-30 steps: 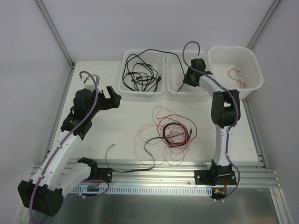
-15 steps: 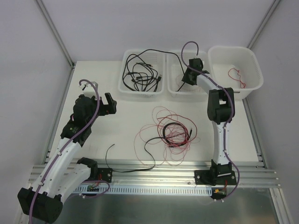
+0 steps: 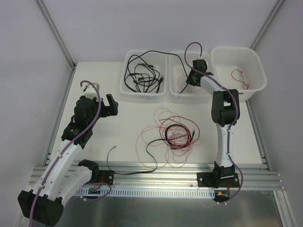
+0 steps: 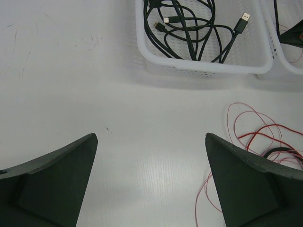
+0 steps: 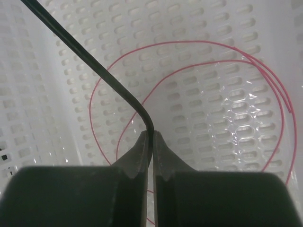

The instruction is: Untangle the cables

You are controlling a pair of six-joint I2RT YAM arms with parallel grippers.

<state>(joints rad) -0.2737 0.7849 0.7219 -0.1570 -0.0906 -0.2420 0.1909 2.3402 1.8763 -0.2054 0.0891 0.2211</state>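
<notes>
Inside the middle basket [image 3: 182, 94], the right gripper [image 5: 152, 135] has its jaws pressed together on a black cable [image 5: 90, 66]. A thin red wire [image 5: 199, 43] is looped on the perforated floor beneath. Left of that basket, a second basket [image 3: 144, 94] holds coiled black USB cables [image 4: 189, 28]. Right of it, a deeper white tub [image 3: 236, 59] holds one small red wire [image 3: 239, 75]. In front of the middle basket, a tangle [image 3: 173, 135] of thin red wires and black cord lies on the white table [image 3: 128, 123]. The left gripper [image 4: 151, 142] hangs well left of the basket over bare tabletop, jaws wide apart. Pale grey panels [image 3: 142, 28] in aluminium framing [image 3: 57, 33] enclose the table.
</notes>
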